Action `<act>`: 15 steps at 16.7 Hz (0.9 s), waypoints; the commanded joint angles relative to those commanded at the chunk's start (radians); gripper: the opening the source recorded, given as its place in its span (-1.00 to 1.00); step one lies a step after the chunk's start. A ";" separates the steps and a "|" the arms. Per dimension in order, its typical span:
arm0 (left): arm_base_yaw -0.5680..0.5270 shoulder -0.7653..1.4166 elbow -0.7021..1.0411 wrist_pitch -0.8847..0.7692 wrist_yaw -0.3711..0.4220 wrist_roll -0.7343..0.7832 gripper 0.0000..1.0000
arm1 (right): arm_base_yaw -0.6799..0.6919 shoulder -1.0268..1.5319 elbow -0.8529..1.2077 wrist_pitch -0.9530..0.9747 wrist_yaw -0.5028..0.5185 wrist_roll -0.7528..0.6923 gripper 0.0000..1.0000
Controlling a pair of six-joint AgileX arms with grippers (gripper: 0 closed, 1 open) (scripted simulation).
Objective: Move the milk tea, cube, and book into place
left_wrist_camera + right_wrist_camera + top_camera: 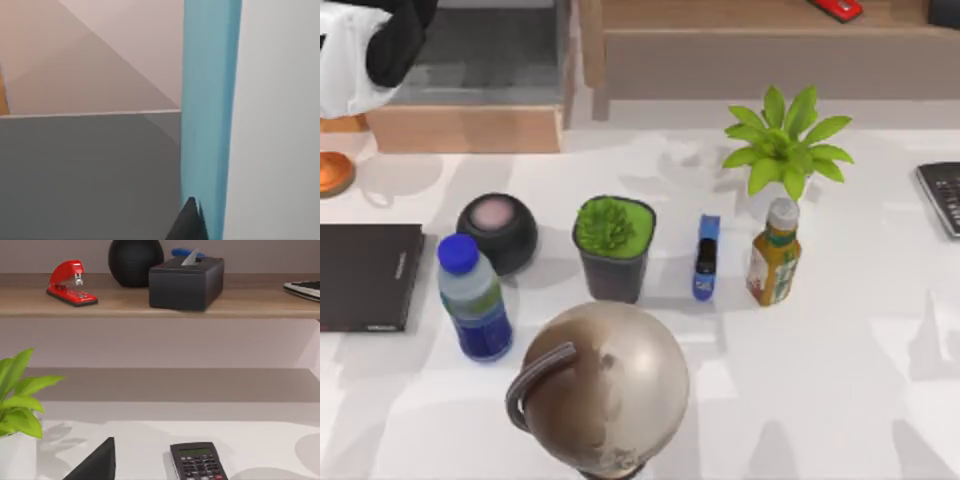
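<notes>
The milk tea (475, 300), a small bottle with a blue cap and dark blue label, stands upright at the table's left front, apart from both arms. My left arm (365, 45) is at the far left corner, over a low wooden shelf. In the left wrist view, a tall teal band that looks like the book (210, 115) stands close to the camera. A dark part of my left gripper (190, 222) is against its lower end. A dark part of my right gripper (97, 465) hovers over the table's right side near a calculator (200, 462). The cube is out of view.
A thin black book (365, 275), black round speaker (498, 230), potted green moss (613, 245), small blue object (707, 257) and amber bottle (775, 255) line the table's middle. A globe (600, 390) stands at the front and a leafy plant (785, 145) behind. The back shelf holds a red stapler (70, 282) and tissue box (187, 282).
</notes>
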 joint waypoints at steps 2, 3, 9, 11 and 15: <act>-0.022 -0.090 -0.065 0.022 0.002 0.083 -1.00 | 0.000 0.000 0.000 0.000 0.000 0.000 1.00; -0.034 -0.141 -0.107 0.033 0.003 0.137 -1.00 | 0.000 0.000 0.000 0.000 0.000 0.000 1.00; -0.036 -0.451 -0.456 0.087 0.089 0.622 -1.00 | 0.000 0.000 0.000 0.000 0.000 0.000 1.00; 0.013 -0.518 -0.607 0.098 0.160 0.827 -1.00 | 0.000 0.000 0.000 0.000 0.000 0.000 1.00; 0.176 -0.547 -0.907 0.108 0.328 1.229 -1.00 | 0.000 0.000 0.000 0.000 0.000 0.000 1.00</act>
